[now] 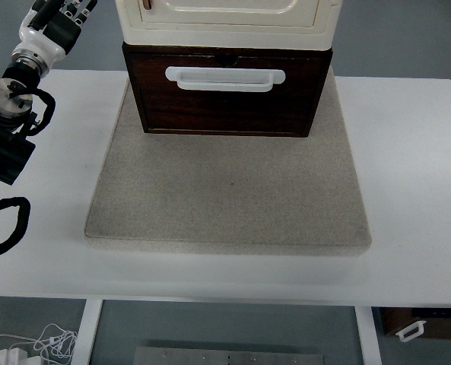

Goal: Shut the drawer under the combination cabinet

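Observation:
A dark wooden drawer [227, 95] with a white handle [225, 79] sits shut under a cream cabinet [227, 21]. Both stand at the far end of a beige mat [227, 190]. My left arm comes in at the left edge, and its hand [55, 21] is raised at the top left, well to the left of the cabinet and clear of the drawer. The fingers look relaxed and hold nothing; their tips are cut off by the picture's top edge. My right arm is out of view.
The white table [415, 152] carries the mat in its middle. Black cable loops [4, 228] hang from my left arm over the table's left side. Below the table, a white cord lies on the floor at the bottom left.

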`<action>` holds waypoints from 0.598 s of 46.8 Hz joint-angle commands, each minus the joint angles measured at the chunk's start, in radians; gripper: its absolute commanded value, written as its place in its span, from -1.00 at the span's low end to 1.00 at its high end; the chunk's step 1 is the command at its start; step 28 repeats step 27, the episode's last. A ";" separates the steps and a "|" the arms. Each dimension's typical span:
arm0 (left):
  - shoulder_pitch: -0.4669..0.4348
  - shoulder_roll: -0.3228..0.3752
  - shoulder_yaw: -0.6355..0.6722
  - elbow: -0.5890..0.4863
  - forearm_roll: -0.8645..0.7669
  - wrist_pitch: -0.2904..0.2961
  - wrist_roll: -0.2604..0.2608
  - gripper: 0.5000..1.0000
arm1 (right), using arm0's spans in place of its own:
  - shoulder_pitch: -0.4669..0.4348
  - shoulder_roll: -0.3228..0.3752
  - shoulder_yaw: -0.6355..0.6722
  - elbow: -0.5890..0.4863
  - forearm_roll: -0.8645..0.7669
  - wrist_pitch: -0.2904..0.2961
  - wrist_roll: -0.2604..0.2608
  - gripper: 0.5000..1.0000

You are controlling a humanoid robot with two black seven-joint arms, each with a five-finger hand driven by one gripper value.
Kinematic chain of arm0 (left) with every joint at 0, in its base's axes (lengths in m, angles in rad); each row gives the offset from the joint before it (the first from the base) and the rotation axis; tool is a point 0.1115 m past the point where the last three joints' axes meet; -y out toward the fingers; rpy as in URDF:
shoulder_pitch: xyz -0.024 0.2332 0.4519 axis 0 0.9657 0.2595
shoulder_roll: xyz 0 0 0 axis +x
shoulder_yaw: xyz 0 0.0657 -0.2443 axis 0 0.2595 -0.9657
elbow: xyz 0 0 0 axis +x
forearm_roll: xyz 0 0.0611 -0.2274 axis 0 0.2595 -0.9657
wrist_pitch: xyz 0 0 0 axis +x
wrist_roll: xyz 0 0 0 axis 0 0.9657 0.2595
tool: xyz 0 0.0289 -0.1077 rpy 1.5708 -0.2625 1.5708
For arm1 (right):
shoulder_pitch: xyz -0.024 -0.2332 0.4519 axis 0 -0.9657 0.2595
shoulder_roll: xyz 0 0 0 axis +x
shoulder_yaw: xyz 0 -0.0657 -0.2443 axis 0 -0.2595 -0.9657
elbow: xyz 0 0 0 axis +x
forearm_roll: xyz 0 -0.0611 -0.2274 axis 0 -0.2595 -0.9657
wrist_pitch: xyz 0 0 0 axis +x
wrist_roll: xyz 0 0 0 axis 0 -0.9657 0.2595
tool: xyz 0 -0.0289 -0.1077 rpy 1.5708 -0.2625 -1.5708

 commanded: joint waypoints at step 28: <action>-0.001 -0.067 0.000 0.006 -0.046 0.050 0.003 1.00 | 0.000 0.000 0.001 0.000 0.000 0.003 0.000 0.81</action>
